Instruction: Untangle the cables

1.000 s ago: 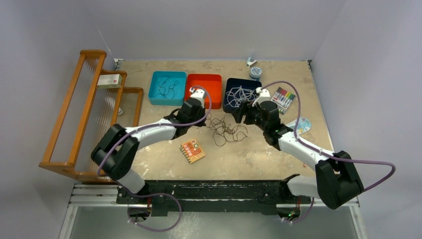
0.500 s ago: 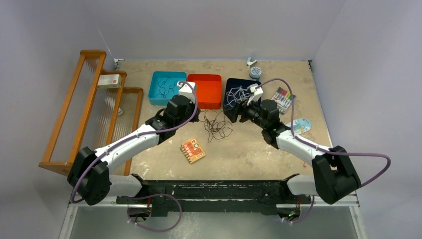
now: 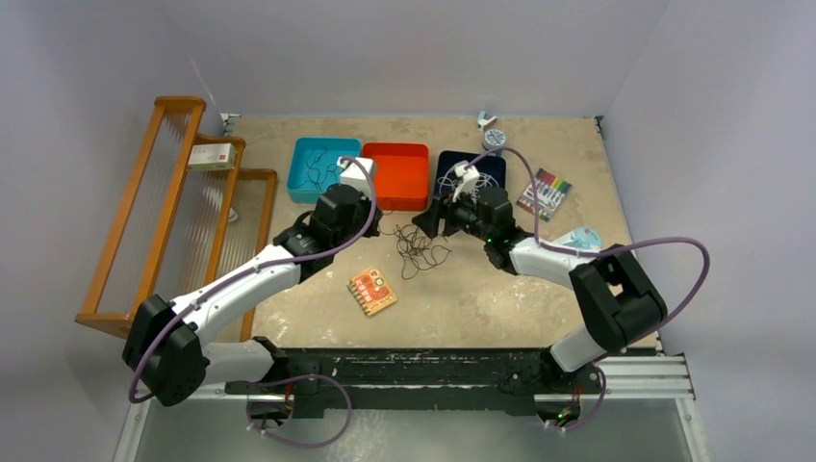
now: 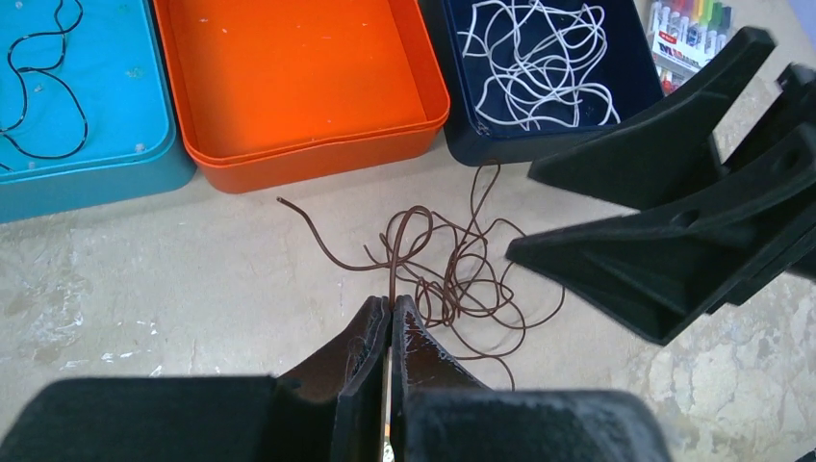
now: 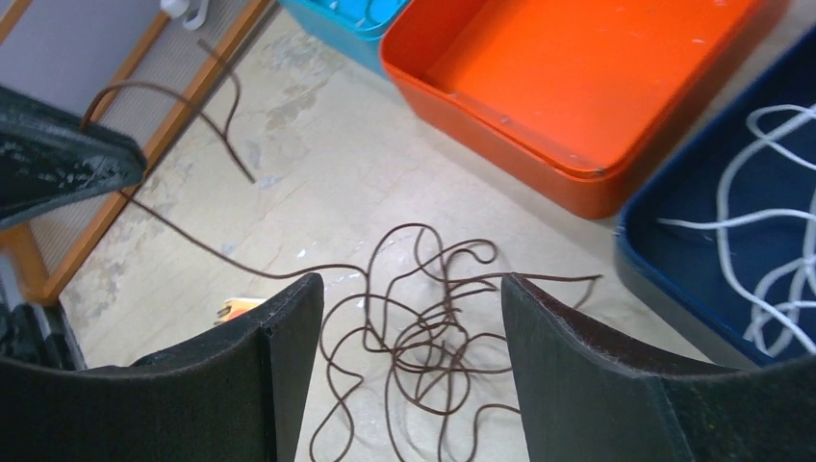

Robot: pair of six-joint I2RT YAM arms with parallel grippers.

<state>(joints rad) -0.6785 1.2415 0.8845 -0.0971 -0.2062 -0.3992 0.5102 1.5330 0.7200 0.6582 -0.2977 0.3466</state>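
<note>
The left jaws are clenched on one strand of the brown cable (image 4: 452, 279), whose tangle lies on the worktop (image 4: 192, 279) just near of the orange tray (image 4: 289, 87), probably to anchor it. The right jaws, spread wide and holding nothing, hover over the knot. A black cable (image 3: 320, 173) lies in the teal tray (image 4: 96, 183) and a white cable (image 4: 539, 67) in the dark blue tray (image 4: 491, 149) (sorted by colour, it seems). Print on the marker pack (image 3: 545, 190) and the orange card (image 3: 371, 291) is too small to read.
</note>
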